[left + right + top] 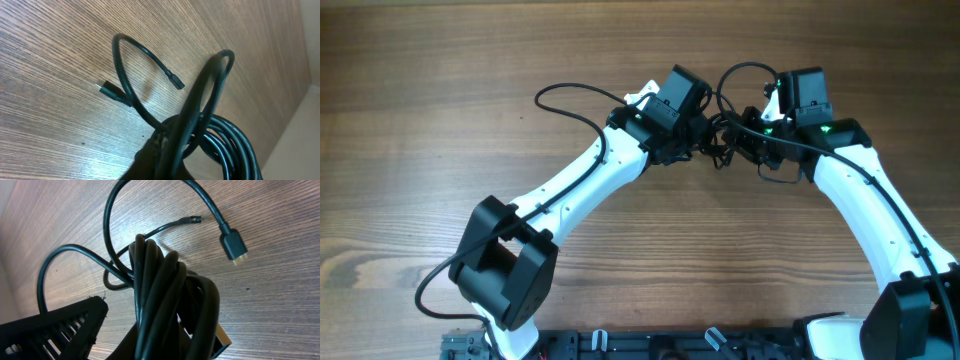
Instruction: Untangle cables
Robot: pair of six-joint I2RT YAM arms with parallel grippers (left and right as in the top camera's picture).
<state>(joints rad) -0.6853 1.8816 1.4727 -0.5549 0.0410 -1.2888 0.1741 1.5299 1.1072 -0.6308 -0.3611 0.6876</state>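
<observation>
Right gripper clamped on coiled black cables, left gripper closed against same bundle, hold unclear, bundle between both grippers, far-middle of wooden table, USB plug hanging free

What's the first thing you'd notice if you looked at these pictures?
The white left arm and right arm lean together over the far middle of the wooden table. The left hand and right hand both pinch one knotty bunch of black cables. Up close in the right wrist view, a loose plug pokes out at the upper right of the bundle.
</observation>
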